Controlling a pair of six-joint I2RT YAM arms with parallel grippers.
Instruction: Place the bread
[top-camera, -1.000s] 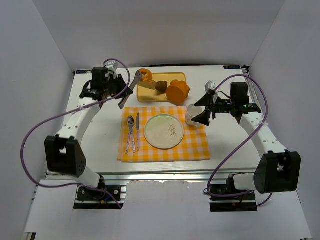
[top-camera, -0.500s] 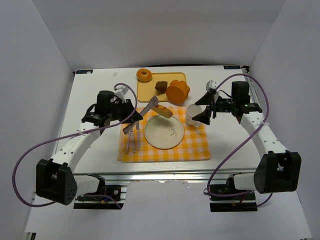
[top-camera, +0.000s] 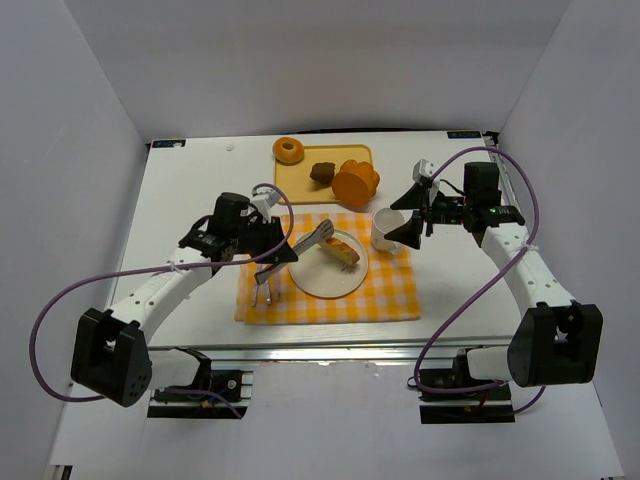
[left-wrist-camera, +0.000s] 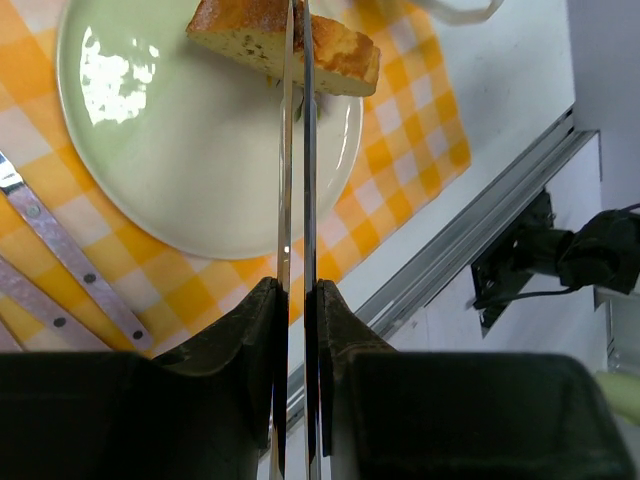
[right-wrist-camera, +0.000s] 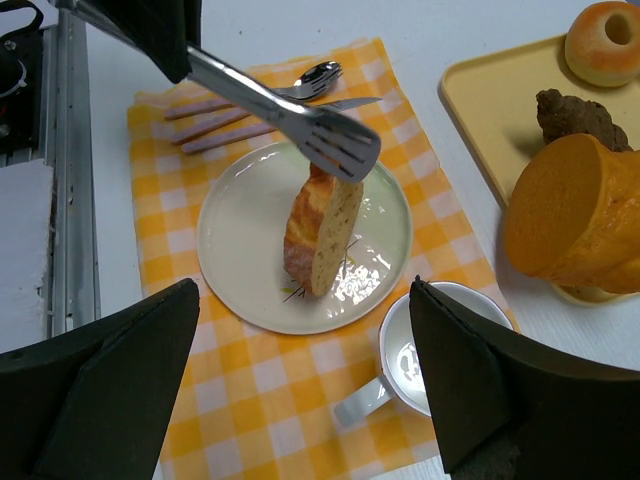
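A slice of bread (top-camera: 343, 250) stands on edge on the pale green plate (top-camera: 318, 280) and seems to touch it. Metal tongs (top-camera: 303, 243) pinch its top end. My left gripper (top-camera: 262, 240) is shut on the tongs' handles, at the plate's left. In the left wrist view the tongs (left-wrist-camera: 296, 200) run from my left gripper (left-wrist-camera: 296, 285) to the bread (left-wrist-camera: 340, 55) over the plate (left-wrist-camera: 180, 150). My right gripper (top-camera: 410, 228) is open beside a white cup (top-camera: 386, 228). The right wrist view shows the bread (right-wrist-camera: 320, 225), tongs (right-wrist-camera: 290, 110), plate (right-wrist-camera: 240, 240) and the open right gripper (right-wrist-camera: 300, 340).
A yellow tray (top-camera: 300, 178) at the back holds a doughnut (top-camera: 290, 150), a brown lump (top-camera: 322, 172) and an orange loaf (top-camera: 355, 182). Cutlery (top-camera: 262, 292) lies left of the plate on the yellow checked cloth (top-camera: 380, 295). The cup (right-wrist-camera: 440, 345) stands at the plate's right.
My left arm has swung from the tray toward me, carrying the bread in the tongs down to the plate. The right arm has not moved.
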